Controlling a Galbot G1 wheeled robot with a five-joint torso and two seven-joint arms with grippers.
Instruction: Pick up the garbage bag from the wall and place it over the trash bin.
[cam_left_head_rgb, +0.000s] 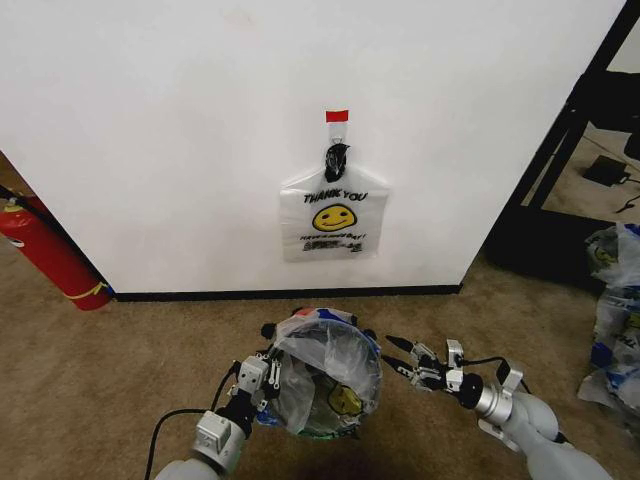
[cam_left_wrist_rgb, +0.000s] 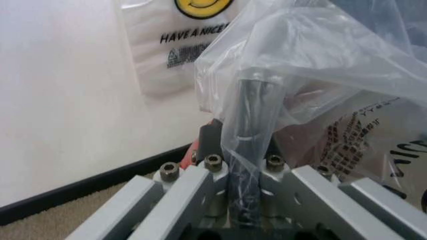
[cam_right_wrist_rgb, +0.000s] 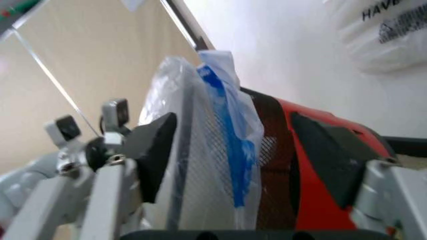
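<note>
Landmark: the trash bin (cam_left_head_rgb: 325, 385), on the carpet (cam_left_head_rgb: 120, 370) just in front of the wall (cam_left_head_rgb: 180, 130).
Bin: small and round, with black mesh sides and a red part that show in the right wrist view (cam_right_wrist_rgb: 293, 165).
Bin contents: a translucent bag (cam_left_head_rgb: 330, 365) is draped over its mouth and down its sides. A yellow smiley and some blue print show through the plastic. What lies under the plastic cannot be told.
Garbage bag on the wall: a second white bag, the garbage bag (cam_left_head_rgb: 333, 215), hangs above and behind the bin. Its bunched handles are caught on a small hook (cam_left_head_rgb: 337, 125) under a red tape strip (cam_left_head_rgb: 337, 116). It carries "THANK YOU", a yellow smiley and small print. It hangs flat against the wall, well clear of the bin.
Left gripper (cam_left_head_rgb: 258, 385): against the bin's left side. In the left wrist view a dark finger (cam_left_wrist_rgb: 257, 125) is wrapped in the draped plastic. Its fingers look closed on the bag's film at the rim.
Right gripper (cam_left_head_rgb: 405, 362): just to the right of the bin, fingers spread apart. In the right wrist view the bin's plastic-covered edge stands between its two dark pads (cam_right_wrist_rgb: 157, 147), touching neither clearly.
Fire extinguisher (cam_left_head_rgb: 45, 250): red, leaning at the wall well to the left of the bin.
Other bags (cam_left_head_rgb: 615, 320): a heap of printed plastic bags on the carpet well to the right of the bin.
</note>
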